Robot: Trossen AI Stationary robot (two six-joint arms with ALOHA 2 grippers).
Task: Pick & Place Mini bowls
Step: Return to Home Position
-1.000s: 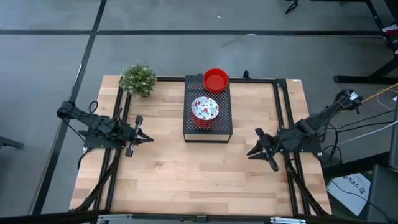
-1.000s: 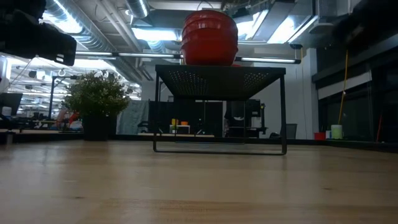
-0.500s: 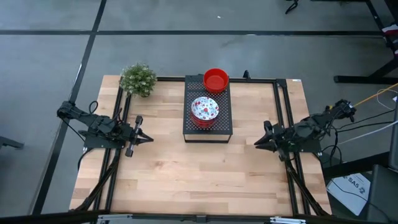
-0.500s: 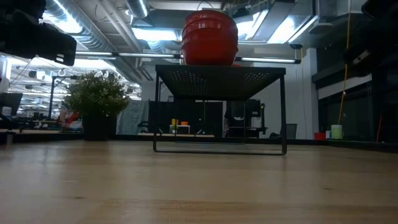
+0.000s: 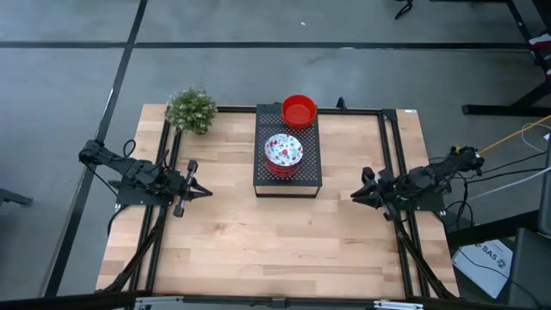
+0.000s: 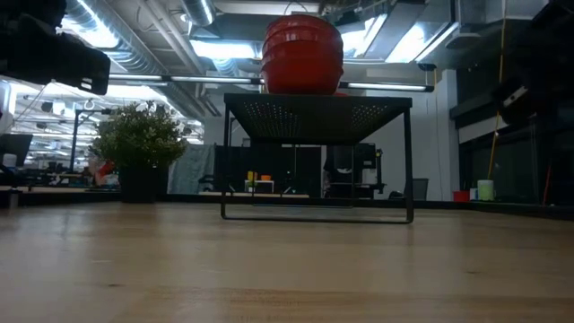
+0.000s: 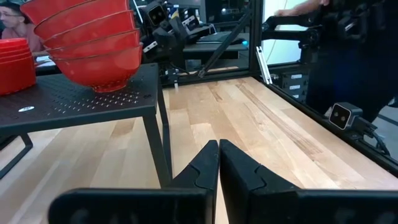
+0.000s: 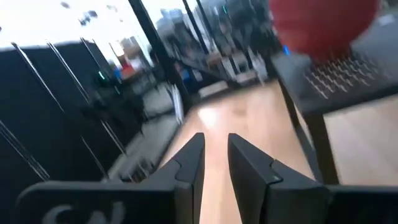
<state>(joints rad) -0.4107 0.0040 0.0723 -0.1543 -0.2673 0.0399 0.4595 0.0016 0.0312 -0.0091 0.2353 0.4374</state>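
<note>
Two stacks of mini bowls stand on the top of the black perforated box (image 5: 287, 176) at the table's middle. The far stack is plain red (image 5: 299, 110). The near stack shows a white floral inside (image 5: 283, 151) and red outsides (image 7: 93, 43). My left gripper (image 5: 205, 192) is shut near the left edge, level, pointing at the box and touching nothing. My right gripper (image 5: 356, 196) hangs near the right edge, also level and facing the box. A narrow gap with nothing in it shows between its fingers (image 8: 214, 146).
A small green plant (image 5: 191, 109) stands at the table's far left corner. A black frame (image 5: 387, 138) runs along the table's sides. Bare wood lies between each gripper and the box, and over the table's near half (image 5: 275, 250).
My right arm has folded back toward the table's right edge. Its gripper has sunk lower and tipped to level, ending a little closer to the far edge. The bowls and box have kept their places.
</note>
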